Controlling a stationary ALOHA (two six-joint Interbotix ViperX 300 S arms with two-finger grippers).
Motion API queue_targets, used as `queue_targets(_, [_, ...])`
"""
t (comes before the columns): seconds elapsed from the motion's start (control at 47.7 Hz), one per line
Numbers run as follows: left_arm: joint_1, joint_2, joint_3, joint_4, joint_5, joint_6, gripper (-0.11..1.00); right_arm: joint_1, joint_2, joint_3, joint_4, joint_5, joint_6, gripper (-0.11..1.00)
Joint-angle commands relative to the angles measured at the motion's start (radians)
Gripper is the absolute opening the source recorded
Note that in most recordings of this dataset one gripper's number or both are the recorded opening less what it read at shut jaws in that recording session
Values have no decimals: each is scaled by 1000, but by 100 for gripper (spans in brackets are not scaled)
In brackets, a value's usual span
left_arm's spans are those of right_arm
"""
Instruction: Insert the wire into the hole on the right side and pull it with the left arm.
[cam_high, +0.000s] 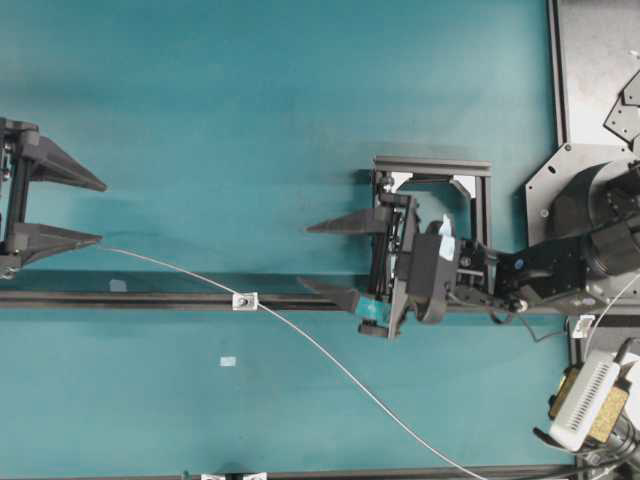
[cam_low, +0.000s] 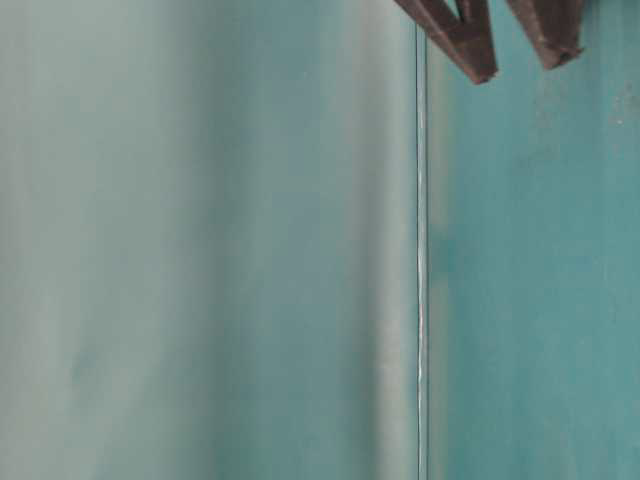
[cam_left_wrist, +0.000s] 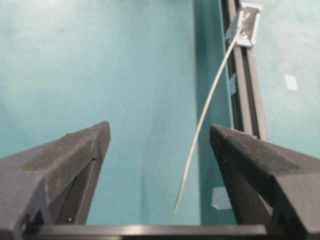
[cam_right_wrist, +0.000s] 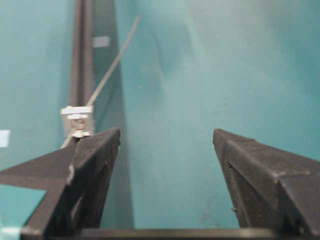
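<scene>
The thin pale wire (cam_high: 330, 357) runs from the lower right, through the hole of the tiny white block (cam_high: 245, 300) on the rail, and on to the left. Its free end (cam_high: 103, 249) lies just beside the lower finger of my left gripper (cam_high: 102, 212), which is open. In the left wrist view the wire (cam_left_wrist: 205, 115) ends loose between the spread fingers of the gripper (cam_left_wrist: 159, 127), touching neither, with the block (cam_left_wrist: 247, 27) far ahead. My right gripper (cam_high: 304, 256) is open and empty, to the right of the block. Its wrist view shows the block (cam_right_wrist: 75, 112) and wire (cam_right_wrist: 115, 60) beyond its left finger (cam_right_wrist: 95, 155).
A black rail (cam_high: 150, 298) crosses the teal table from left to right. A black frame (cam_high: 440, 170) stands behind the right wrist. Metal plates (cam_high: 600, 60) and a white device (cam_high: 585, 400) sit at the right edge. A pale tape patch (cam_high: 228, 361) lies below the rail.
</scene>
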Motion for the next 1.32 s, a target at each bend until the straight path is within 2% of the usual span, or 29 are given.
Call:
queue_targets(0.0, [17,-9,-14,3,-11,3,87,-12,-31,0,-3,-9,-3,84])
queue_targets(0.399, [57,-5,-15,3,-58,72,87,-34,-43,18,-9,-8,-29,84])
queue_targets(0.629, [95,8,-9,3,-64,74,87,-52,-43,21,-9,-3,-34,84])
queue_targets(1.301, [95,6,-8,3,-66,72,87,-54,-43,21,-9,-3,-26,84])
